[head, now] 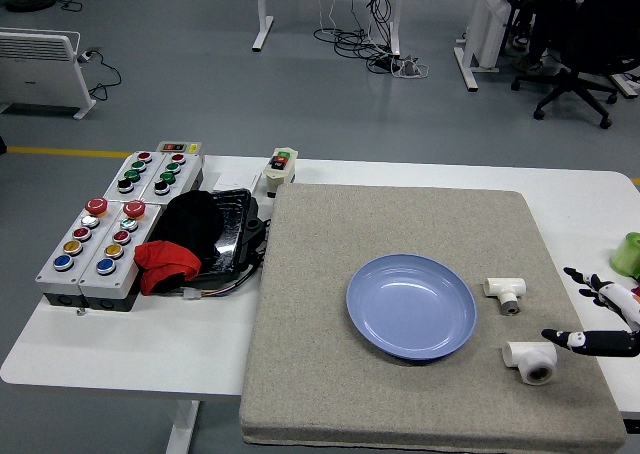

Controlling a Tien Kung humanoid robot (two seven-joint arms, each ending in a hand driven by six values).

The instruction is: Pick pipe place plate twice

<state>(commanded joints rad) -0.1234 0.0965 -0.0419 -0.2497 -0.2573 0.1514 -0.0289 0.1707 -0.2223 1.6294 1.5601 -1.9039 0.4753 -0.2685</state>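
Note:
A blue plate (411, 305) lies empty on the grey mat (330, 374), right of centre. Two white T-shaped pipe fittings lie on the mat to its right: a smaller one (505, 293) near the plate's right rim and a larger one (531, 360) closer to the near edge. My right hand (598, 314) comes in from the right edge with its fingers spread, holding nothing, just right of both fittings and apart from them. The left arm is out of view.
Grey button boxes (95, 254) stand at the table's left, with a black tray (225, 229) holding black and red cloth beside them. A small switch box (280, 169) sits at the mat's far left corner. A green object (628, 254) shows at the right edge.

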